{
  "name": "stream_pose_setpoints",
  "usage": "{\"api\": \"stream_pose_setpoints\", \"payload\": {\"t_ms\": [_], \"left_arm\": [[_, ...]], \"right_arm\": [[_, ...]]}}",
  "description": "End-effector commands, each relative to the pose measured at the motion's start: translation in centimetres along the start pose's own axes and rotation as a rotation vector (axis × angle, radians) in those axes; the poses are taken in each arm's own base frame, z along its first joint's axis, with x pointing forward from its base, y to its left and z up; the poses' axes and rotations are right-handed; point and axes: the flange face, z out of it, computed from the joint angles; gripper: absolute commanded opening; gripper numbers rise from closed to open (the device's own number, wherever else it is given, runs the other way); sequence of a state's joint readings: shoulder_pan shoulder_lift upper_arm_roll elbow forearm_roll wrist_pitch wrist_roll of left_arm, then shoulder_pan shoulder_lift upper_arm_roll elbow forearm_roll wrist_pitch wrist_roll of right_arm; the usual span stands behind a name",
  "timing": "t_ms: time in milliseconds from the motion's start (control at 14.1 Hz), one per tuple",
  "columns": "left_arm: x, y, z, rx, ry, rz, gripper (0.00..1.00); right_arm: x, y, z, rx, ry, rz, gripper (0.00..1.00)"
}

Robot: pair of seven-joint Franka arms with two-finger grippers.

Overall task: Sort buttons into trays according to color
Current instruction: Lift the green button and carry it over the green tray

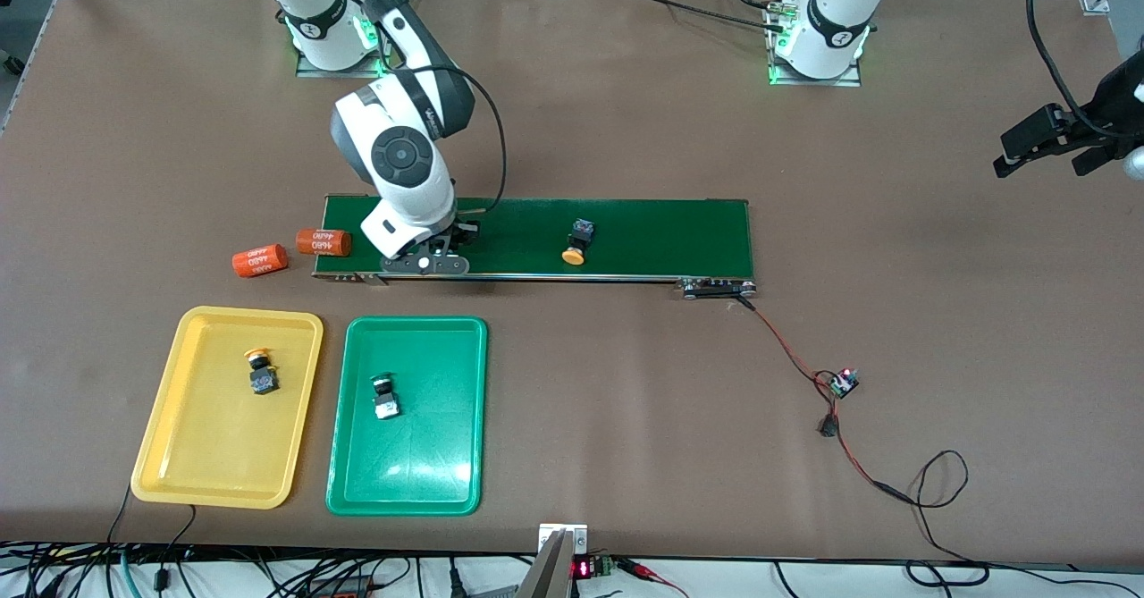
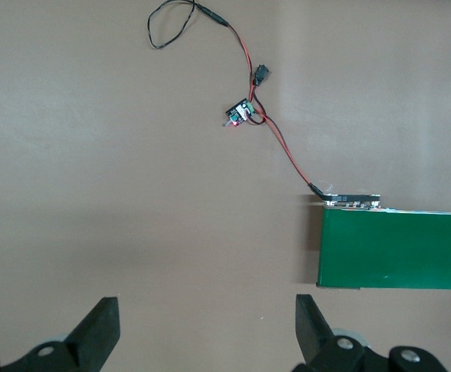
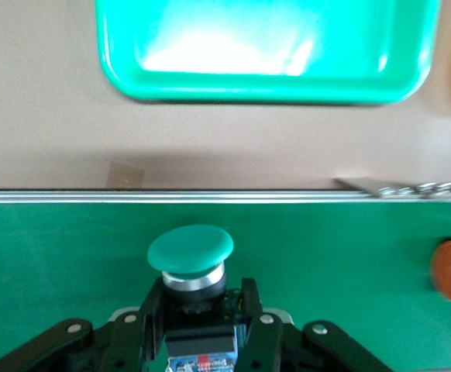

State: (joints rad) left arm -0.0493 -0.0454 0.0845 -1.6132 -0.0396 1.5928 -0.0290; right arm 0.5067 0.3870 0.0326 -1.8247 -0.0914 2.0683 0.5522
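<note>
The front view shows how much sorting is done. One yellow button (image 1: 260,372) is already lying in the yellow tray (image 1: 179,455). One button with a black body (image 1: 385,396) is already lying in the green tray (image 1: 353,482); its cap is turned away, so its color cannot be told for sure.

Two buttons are left on the conveyor belt (image 1: 661,236). A second yellow button (image 1: 576,244) is lying on the belt, toward the left arm's end from the right gripper (image 1: 435,254). It has not been picked up yet.

In the right wrist view, a green button (image 3: 191,260) is seen on the belt. The right gripper (image 3: 198,314) is closed tight on its black body, with the green cap sticking out past the fingers. The green tray (image 3: 210,87) is seen just past the belt's edge, so the trip looks short.

The left gripper (image 1: 1050,147) is held up over the bare table (image 1: 894,178) at its own end, and it is waiting. In the left wrist view its fingers (image 2: 101,329) are spread wide and nothing is held.

So about half the job looks done. The held green button is probably meant for the green tray, and the yellow one for the yellow tray.

Two orange cylinders (image 1: 290,251) are lying at the belt's end, one on it and one beside it, and are not part of the sorting.
</note>
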Motion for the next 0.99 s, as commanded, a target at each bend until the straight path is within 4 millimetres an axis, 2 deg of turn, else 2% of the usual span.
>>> {"api": "stream_pose_setpoints", "payload": {"t_ms": [0,71,212,424,566,707,848,919], "left_arm": [[0.1,0.0,-0.4,0.016,0.015,0.02,1.0],[0.1,0.0,-0.5,0.016,0.018,0.02,1.0],[0.1,0.0,-0.4,0.016,0.017,0.02,1.0],[0.1,-0.3,-0.5,0.016,0.017,0.014,1.0],[0.1,-0.3,-0.4,0.016,0.015,0.014,1.0],[0.1,-0.2,-0.4,0.016,0.015,0.016,1.0],[0.2,-0.2,-0.4,0.016,0.017,0.016,1.0],[0.2,-0.2,-0.4,0.016,0.017,0.016,1.0]], "right_arm": [[2.0,3.0,-4.6,-0.011,0.015,-0.094,0.3],[2.9,3.9,-5.5,-0.003,0.037,-0.142,0.3],[5.0,6.1,-6.1,0.005,0.081,-0.175,0.3],[7.9,6.5,-4.9,0.042,0.213,-0.181,0.3],[9.3,5.6,-3.1,0.059,0.269,-0.185,0.3],[10.6,4.8,-0.1,0.066,0.306,-0.19,0.3],[12.2,5.6,2.8,0.05,0.36,-0.189,0.3],[12.5,5.4,4.0,0.043,0.381,-0.2,0.3]]}}
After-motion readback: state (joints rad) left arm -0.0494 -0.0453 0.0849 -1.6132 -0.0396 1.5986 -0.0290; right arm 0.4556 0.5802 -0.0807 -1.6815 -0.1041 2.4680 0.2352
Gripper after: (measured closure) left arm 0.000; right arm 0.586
